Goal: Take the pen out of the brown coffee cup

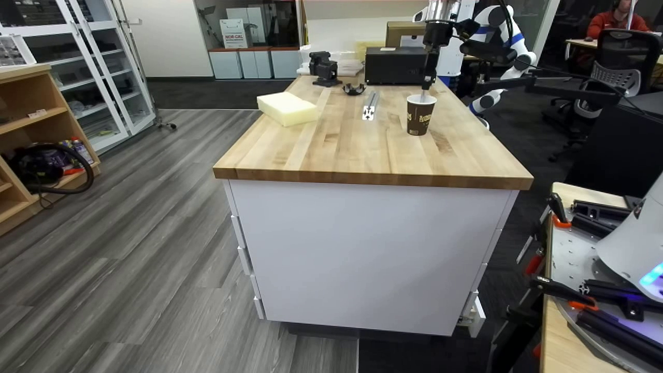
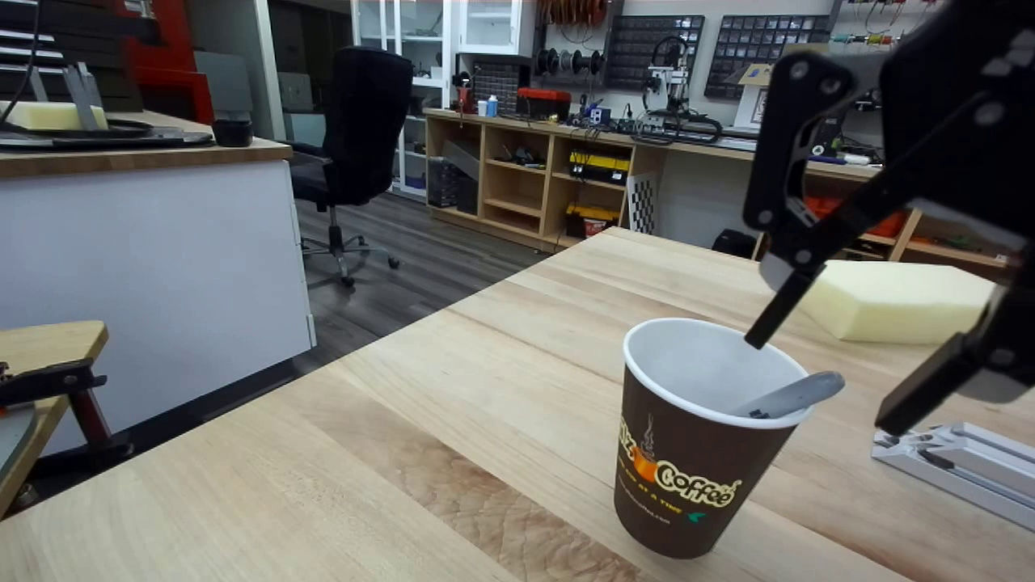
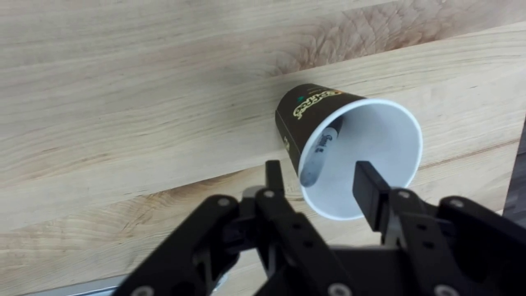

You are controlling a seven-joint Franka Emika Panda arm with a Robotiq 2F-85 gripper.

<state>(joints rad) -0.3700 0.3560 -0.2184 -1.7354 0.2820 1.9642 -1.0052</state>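
Observation:
The brown coffee cup point(image 1: 418, 118) stands upright on the wooden table, with a white rim and printed logo. It also shows in an exterior view point(image 2: 687, 485) and in the wrist view point(image 3: 302, 127). The pen is a grey marker point(image 2: 796, 394) leaning inside the cup, its rounded end sticking out over the rim. In the wrist view the pen point(image 3: 319, 158) lies along the inner wall, its dark lower end down in the cup. My gripper point(image 3: 318, 176) is open and empty above the cup. One finger is over the cup's mouth, the other outside the rim, with the pen's end between them in this view.
A silver metal profile point(image 2: 962, 469) lies on the table near the cup. A pale yellow foam block point(image 1: 286, 109) sits farther off. A black box point(image 1: 394, 66), a black vise-like object point(image 1: 325, 69) and a small black curved piece point(image 1: 354, 89) stand at the table's far end.

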